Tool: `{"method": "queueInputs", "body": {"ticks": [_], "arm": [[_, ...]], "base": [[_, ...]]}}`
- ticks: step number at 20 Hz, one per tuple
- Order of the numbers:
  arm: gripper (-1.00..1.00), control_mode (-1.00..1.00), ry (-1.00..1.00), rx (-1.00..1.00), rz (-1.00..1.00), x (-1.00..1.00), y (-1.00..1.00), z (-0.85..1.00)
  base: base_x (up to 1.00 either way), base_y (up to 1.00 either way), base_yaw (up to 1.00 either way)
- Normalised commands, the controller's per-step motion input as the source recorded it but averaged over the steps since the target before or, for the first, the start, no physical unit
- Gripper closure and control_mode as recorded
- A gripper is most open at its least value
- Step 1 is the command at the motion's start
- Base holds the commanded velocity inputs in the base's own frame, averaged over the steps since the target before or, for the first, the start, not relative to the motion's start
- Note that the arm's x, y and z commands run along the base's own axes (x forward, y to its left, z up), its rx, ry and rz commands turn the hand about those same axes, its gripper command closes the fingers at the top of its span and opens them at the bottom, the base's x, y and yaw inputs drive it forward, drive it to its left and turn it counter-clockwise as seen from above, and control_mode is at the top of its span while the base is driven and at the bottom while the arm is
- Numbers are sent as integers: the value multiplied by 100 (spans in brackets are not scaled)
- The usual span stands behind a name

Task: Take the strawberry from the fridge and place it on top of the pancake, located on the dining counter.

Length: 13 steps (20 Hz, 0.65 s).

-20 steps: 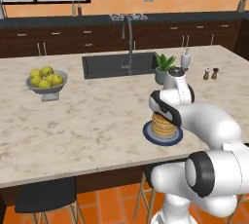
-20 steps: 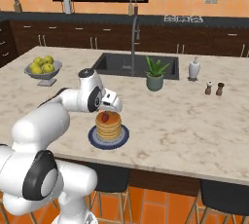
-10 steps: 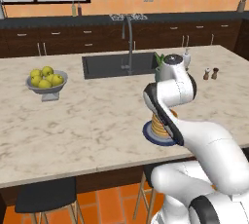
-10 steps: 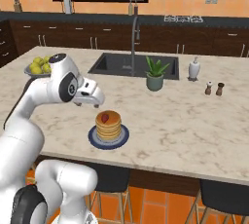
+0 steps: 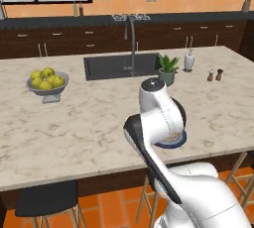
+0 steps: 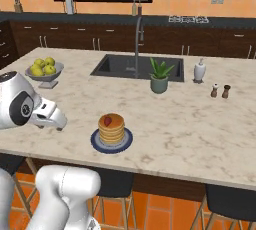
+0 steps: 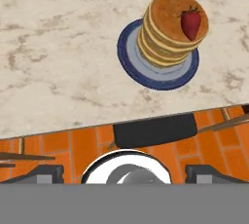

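Simulated kitchen, orange walls, dark cabinets; long beige marbled counter with sink and faucet. Pancake stack sits on a blue-grey plate near the counter's front edge; strawberry lies on top of the stack, off-centre toward the rim. Tool is spread wide with nothing between its 2 fingers, apart from the stack, out past the counter edge above the orange floor. Fruit bowl, potted plant and 2 shakers stand further back.

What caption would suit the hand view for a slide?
Looking down at the strawberry resting on the pancake near the dining counter edge, a black stool below.
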Motion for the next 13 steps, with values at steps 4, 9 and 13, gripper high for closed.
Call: {"method": "queueInputs", "body": {"ticks": [4, 9, 13], "arm": [[-100, -100, 39, -9, 2, -35, 61, -40], [-100, -100, 53, -24, 3, 4, 9, -20], [-100, -100, 22, -39, -1, 4, 3, -2]], "base": [[0, 0, 0], [0, 0, 0], [0, 0, 0]]}}
